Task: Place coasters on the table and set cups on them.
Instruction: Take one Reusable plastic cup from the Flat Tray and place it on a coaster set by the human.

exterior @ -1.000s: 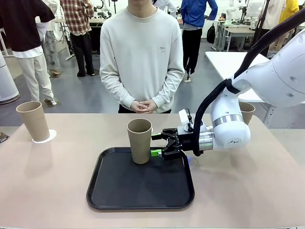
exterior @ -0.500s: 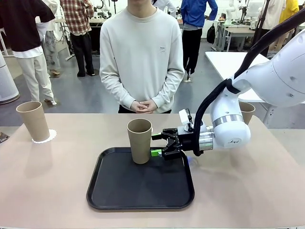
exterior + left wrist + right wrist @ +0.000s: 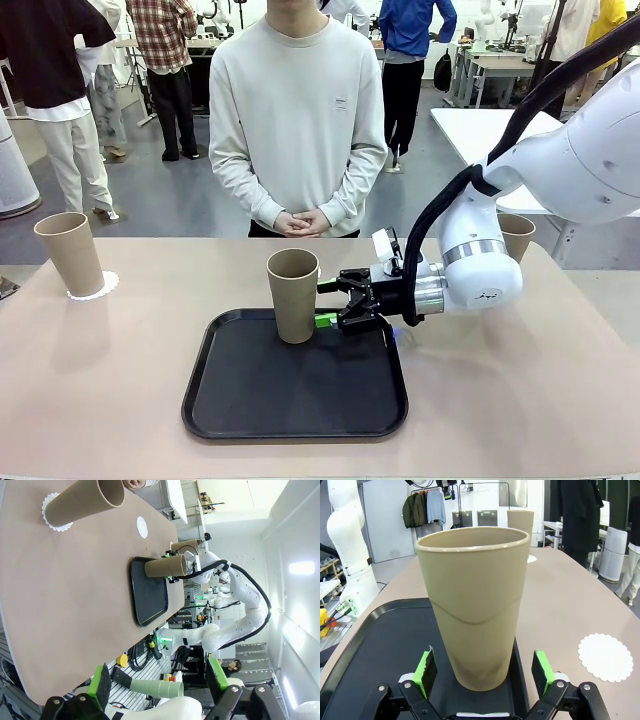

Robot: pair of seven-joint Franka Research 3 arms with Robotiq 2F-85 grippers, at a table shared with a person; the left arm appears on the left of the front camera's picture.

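The table (image 3: pixel 120 400) runs across the front view, and a person (image 3: pixel 298 120) stands at its far side with hands clasped. A black tray (image 3: pixel 295 385) lies near the middle of the table. The right arm (image 3: pixel 560 190) comes in from the right and lies low over the tabletop. One cup (image 3: pixel 292 295) stands upright at the tray's far edge, its lower part between the fingers of the right gripper (image 3: pixel 325 303); the green pads (image 3: pixel 426 671) sit spread on either side of the cup near its base, and whether they touch it cannot be told. A second cup (image 3: pixel 71 254) stands upright on a coaster (image 3: pixel 105 285) at the table's far left. A third cup (image 3: pixel 516 236) stands at the far right, partly hidden behind the arm. In the right wrist view a bare coaster (image 3: pixel 605 657) lies on the table beside the tray. The left gripper (image 3: pixel 157 681) hangs off the table's edge with its fingers wide apart, holding nothing
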